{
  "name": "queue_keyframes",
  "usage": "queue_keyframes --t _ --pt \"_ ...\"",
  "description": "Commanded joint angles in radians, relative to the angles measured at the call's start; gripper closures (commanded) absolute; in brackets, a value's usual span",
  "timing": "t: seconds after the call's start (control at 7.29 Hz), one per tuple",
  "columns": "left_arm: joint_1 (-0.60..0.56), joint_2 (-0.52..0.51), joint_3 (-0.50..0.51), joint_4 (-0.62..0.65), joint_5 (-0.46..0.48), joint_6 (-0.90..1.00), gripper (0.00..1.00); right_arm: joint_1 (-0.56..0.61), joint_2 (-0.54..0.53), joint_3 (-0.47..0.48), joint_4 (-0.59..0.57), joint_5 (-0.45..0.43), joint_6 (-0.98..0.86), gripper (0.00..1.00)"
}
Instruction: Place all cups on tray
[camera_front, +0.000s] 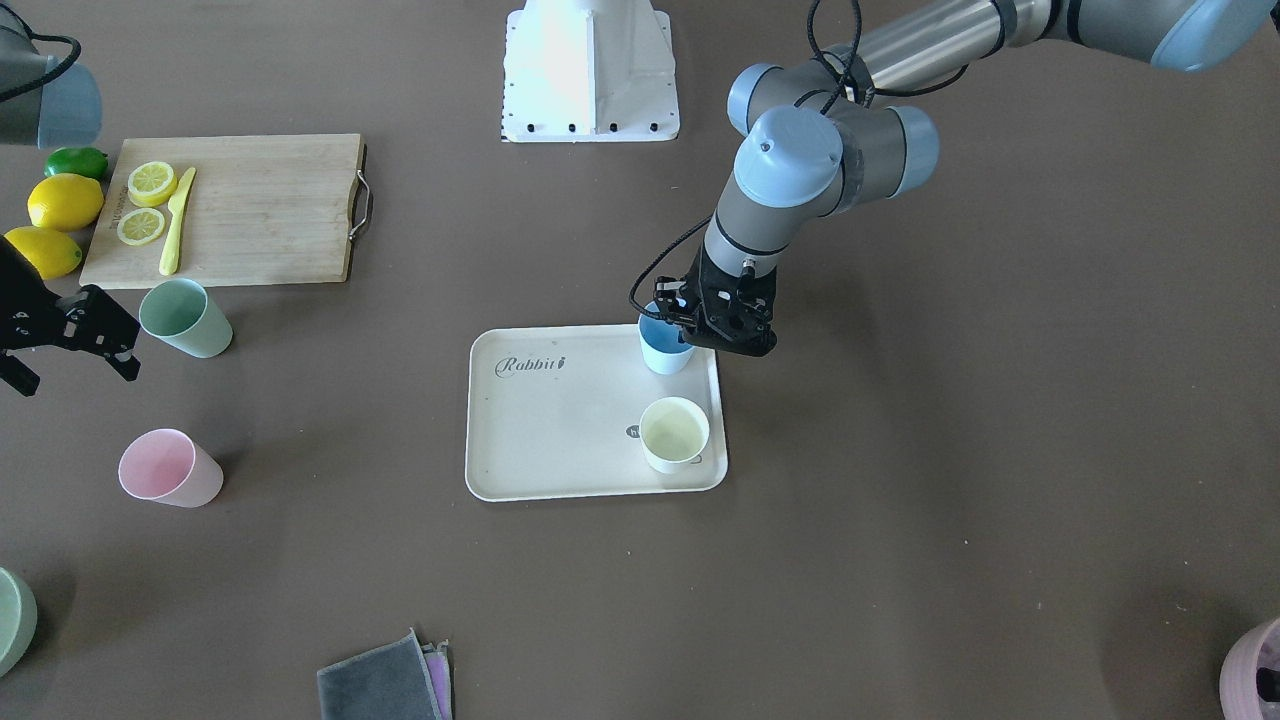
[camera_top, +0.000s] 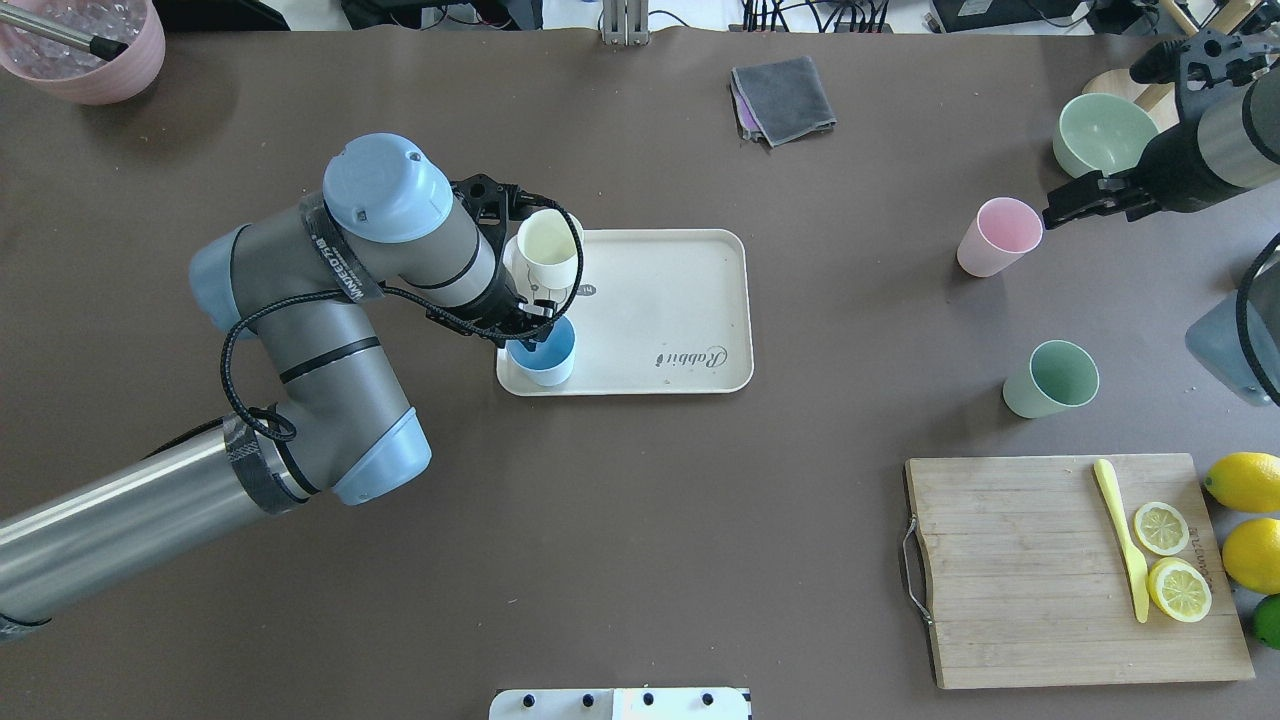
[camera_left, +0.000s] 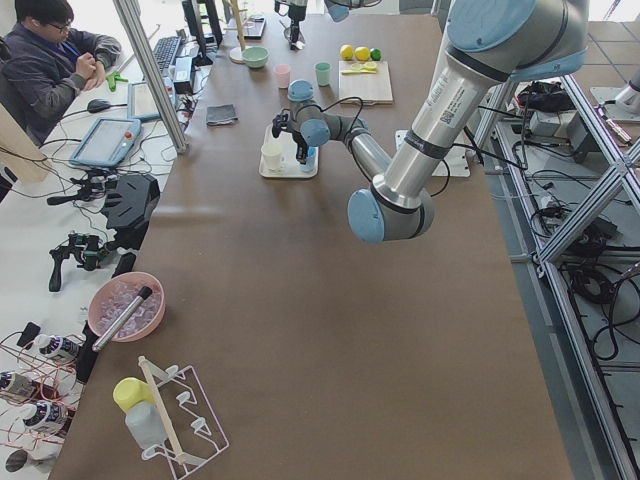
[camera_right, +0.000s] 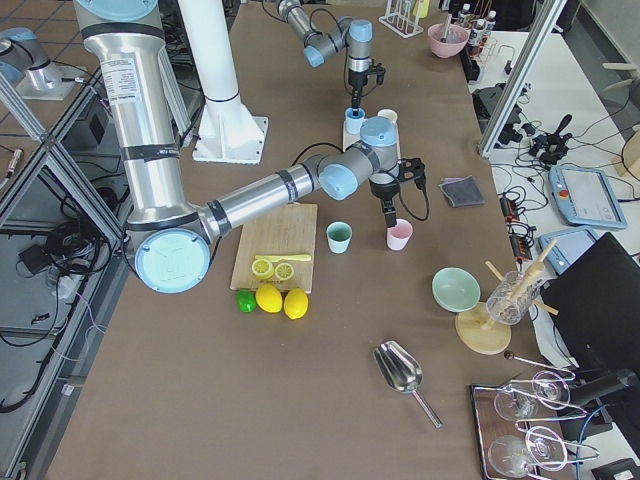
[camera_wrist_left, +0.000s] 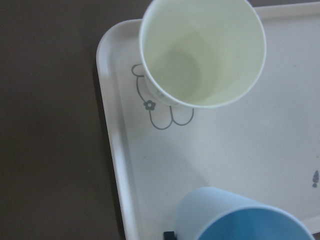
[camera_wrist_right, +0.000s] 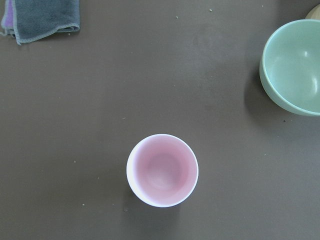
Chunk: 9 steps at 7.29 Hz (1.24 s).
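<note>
Overhead exterior view: cream "Rabbit" tray (camera_top: 660, 300) at mid-table, two cups on its end toward the robot's left. Blue cup (camera_top: 545, 358) upright in that end's corner nearer the robot. Cream cup (camera_top: 547, 245) upright in the farther corner, partly over the bunny drawing.

Left gripper (camera_top: 525, 328) down at the blue cup's rim, one dark fingertip (camera_wrist_left: 169, 234) just outside the cup wall in the left wrist view. Clamped or merely straddling: impossible to tell. Left arm (camera_top: 340, 300) and its black cable (camera_top: 228, 370) across that same tray end, hiding part of the rim.

Well off the tray toward the robot's right, on the tabletop: pink cup (camera_top: 998, 235) and green cup (camera_top: 1052, 378), both upright, the green one nearer the robot. Right gripper (camera_front: 72, 352) raised near the pink cup, fingers apart, holding nothing.

Farther from the tray than those cups: green bowl (camera_top: 1105, 135) and wooden cutting board (camera_top: 1030, 580) with yellow knife (camera_top: 1122, 540) and lemon slices (camera_top: 1160, 528), then lemons (camera_top: 1245, 480) and lime (camera_top: 1268, 620) beyond the board. Folded grey cloth (camera_top: 785, 95) past the tray's far long side. Pink bowl (camera_top: 130, 75) well beyond the tray's occupied end.
</note>
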Motion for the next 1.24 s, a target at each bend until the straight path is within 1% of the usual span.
queue_keyframes --t 0.0,0.14,0.41,0.55,0.69,0.82,0.96,1.1 --pt "-0.041 0.002 -0.02 -0.003 0.001 0.002 0.02 -0.002 0.012 -0.019 0.0 -0.001 -0.009 0.0" --pt "-0.117 0.02 -0.028 0.002 -0.04 0.027 0.02 -0.005 0.039 -0.039 -0.011 0.0 -0.01 0.0" --pt "-0.267 0.123 -0.06 0.018 -0.146 0.225 0.02 -0.005 0.084 -0.125 -0.005 0.002 -0.019 0.0" --pt "-0.341 0.19 -0.104 0.064 -0.177 0.368 0.02 -0.005 0.108 -0.169 -0.004 0.003 -0.026 0.0" --pt "-0.418 0.25 -0.12 0.11 -0.185 0.539 0.02 -0.005 0.121 -0.209 0.0 0.002 -0.044 0.0" --pt "-0.466 0.305 -0.12 0.112 -0.185 0.674 0.02 -0.005 0.127 -0.231 -0.002 0.002 -0.059 0.0" --pt "-0.472 0.327 -0.12 0.109 -0.185 0.693 0.02 -0.006 0.151 -0.277 0.001 0.0 -0.061 0.0" --pt "-0.472 0.327 -0.119 0.106 -0.185 0.694 0.02 -0.017 0.158 -0.32 0.039 -0.001 -0.061 0.01"
